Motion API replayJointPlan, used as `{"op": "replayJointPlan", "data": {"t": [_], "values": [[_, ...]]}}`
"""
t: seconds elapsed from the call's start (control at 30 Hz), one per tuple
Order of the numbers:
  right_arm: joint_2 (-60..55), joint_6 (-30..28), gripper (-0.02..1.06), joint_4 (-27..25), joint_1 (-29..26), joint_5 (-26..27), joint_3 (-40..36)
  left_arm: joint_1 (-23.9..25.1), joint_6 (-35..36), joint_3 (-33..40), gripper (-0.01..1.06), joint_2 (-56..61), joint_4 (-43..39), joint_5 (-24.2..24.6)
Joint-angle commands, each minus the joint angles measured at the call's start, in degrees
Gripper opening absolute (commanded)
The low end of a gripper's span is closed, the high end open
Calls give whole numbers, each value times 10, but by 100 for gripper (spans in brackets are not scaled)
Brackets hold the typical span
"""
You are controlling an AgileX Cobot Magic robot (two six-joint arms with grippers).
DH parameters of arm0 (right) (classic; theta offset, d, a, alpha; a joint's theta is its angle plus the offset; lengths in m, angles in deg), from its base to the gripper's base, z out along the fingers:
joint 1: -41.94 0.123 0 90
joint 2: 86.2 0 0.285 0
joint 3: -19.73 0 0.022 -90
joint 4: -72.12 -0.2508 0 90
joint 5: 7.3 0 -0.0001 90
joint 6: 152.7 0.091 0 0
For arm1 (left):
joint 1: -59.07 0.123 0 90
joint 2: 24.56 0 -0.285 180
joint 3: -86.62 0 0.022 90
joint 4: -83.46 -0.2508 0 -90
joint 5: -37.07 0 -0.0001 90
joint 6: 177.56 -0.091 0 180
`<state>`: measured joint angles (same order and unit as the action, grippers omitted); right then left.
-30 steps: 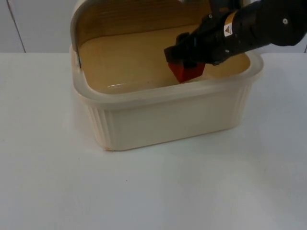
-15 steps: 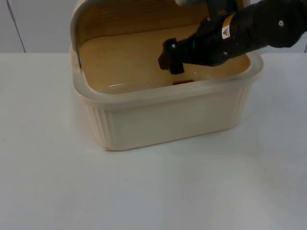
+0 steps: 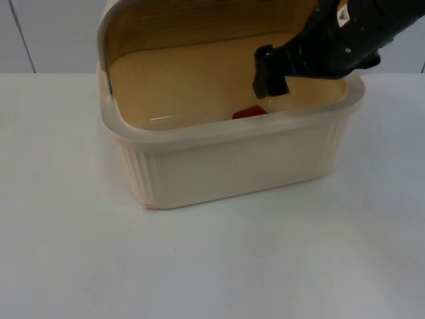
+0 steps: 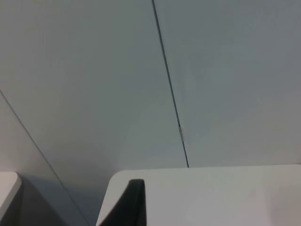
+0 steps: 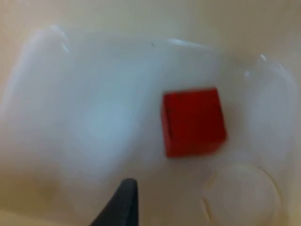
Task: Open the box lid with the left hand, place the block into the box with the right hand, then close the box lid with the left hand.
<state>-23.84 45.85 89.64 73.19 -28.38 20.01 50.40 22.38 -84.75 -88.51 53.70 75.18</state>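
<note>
Cream plastic forms the box (image 3: 226,159), which stands on the white surface (image 3: 212,266) with its ribbed front wall facing the top camera and its lid (image 3: 172,23) tipped up and back, the lid's upper edge cut off by the picture. The left tool (image 4: 134,202) shows as one black fingertip over a corner of the surface before the grey partition wall (image 4: 94,84); whether it is wide or narrow I cannot tell. Further right, the red block (image 3: 250,112) lies on the box floor, mostly hidden behind the front rim in the top view, plain and free in the right wrist view (image 5: 193,121). The right tool (image 3: 269,74) hangs above it inside the box, holding nothing; how far its fingers stand apart cannot be made out.
</note>
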Motion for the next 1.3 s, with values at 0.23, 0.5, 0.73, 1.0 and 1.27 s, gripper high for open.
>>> {"op": "replayJointPlan", "data": {"t": [0.23,0.5,0.73,1.0,1.27], "values": [[91,0,105,-35,-1,-33,0,1,3,1,104,5,6,5],[176,0,105,-42,-1,-40,0,1,3,1,104,19,6,5],[261,-2,105,-22,-1,-49,0,1,3,1,104,19,6,6],[348,-38,105,-1,-1,-58,0,1,3,1,104,19,6,6],[456,-44,105,67,-1,-36,1,1,3,1,104,19,22,6]]}}
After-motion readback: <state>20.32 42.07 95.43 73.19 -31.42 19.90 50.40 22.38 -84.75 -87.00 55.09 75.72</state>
